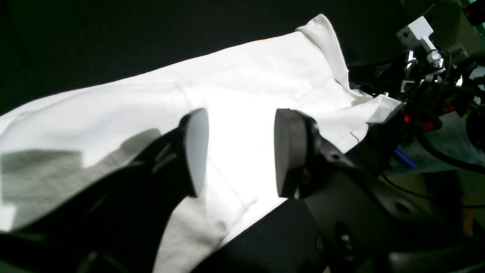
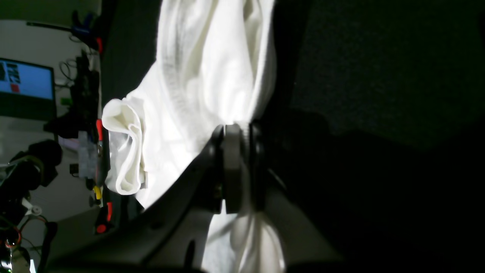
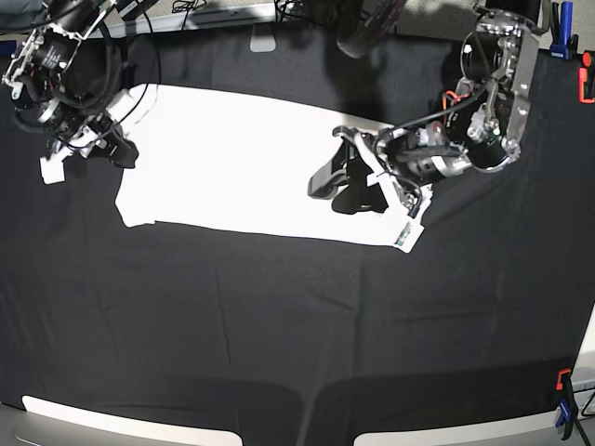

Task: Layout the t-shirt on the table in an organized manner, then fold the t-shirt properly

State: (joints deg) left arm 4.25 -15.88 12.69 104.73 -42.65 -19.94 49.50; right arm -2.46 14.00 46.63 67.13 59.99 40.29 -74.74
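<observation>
The white t-shirt lies spread on the black table, plain side up. My left gripper hovers open over the shirt's right part; in the left wrist view its pads stand apart above the white cloth. My right gripper is at the shirt's left edge. In the right wrist view it is shut on a bunched fold of the shirt.
A red clip and a blue clip sit on the table's far right edge, and another clip at the near right corner. A monitor stands beyond the table's edge. Black cloth stretches in front of the shirt.
</observation>
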